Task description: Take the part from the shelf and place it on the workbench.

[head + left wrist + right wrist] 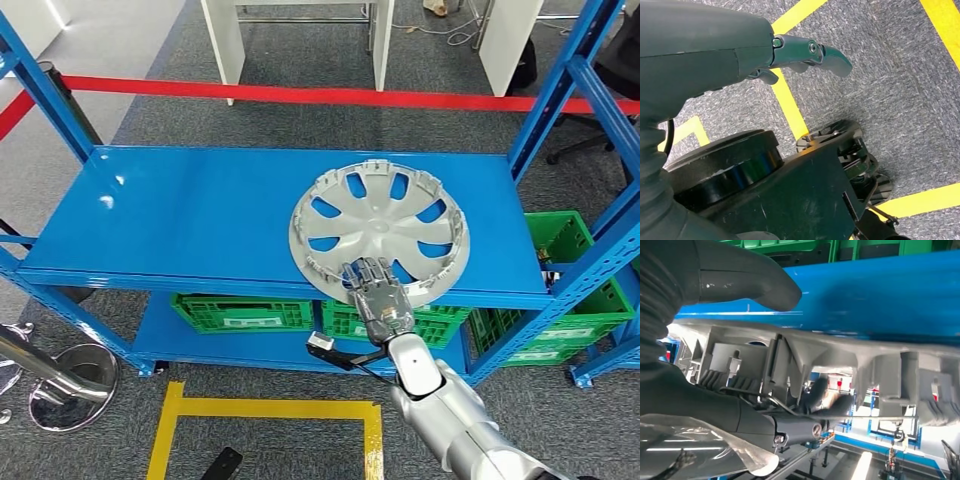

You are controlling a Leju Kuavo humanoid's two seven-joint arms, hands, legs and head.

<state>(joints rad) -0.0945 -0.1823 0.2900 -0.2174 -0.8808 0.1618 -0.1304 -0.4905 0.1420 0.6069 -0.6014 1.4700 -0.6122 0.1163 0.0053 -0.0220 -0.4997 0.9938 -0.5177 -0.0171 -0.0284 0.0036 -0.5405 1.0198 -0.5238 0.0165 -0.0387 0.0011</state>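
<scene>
A silver hubcap (380, 228) lies flat on the blue shelf (189, 215), right of its middle, with its near rim reaching the shelf's front edge. My right hand (376, 290) lies at that near rim with the fingers stretched over it. In the right wrist view the dark fingers (817, 395) reach across the ribbed underside of the hubcap (874, 365), while the thumb (753, 277) stands apart from the rim, in front of the blue shelf edge. My left hand (764, 47) hangs over the carpet, its fingers (828, 54) extended and holding nothing.
Green crates (241, 312) sit on the lower shelf level. Blue uprights (562, 85) frame the shelf on both sides. Red barrier tape (302, 95) runs behind it. Yellow floor tape (272, 410) marks a box in front, and a chrome stand base (72, 385) is at the left.
</scene>
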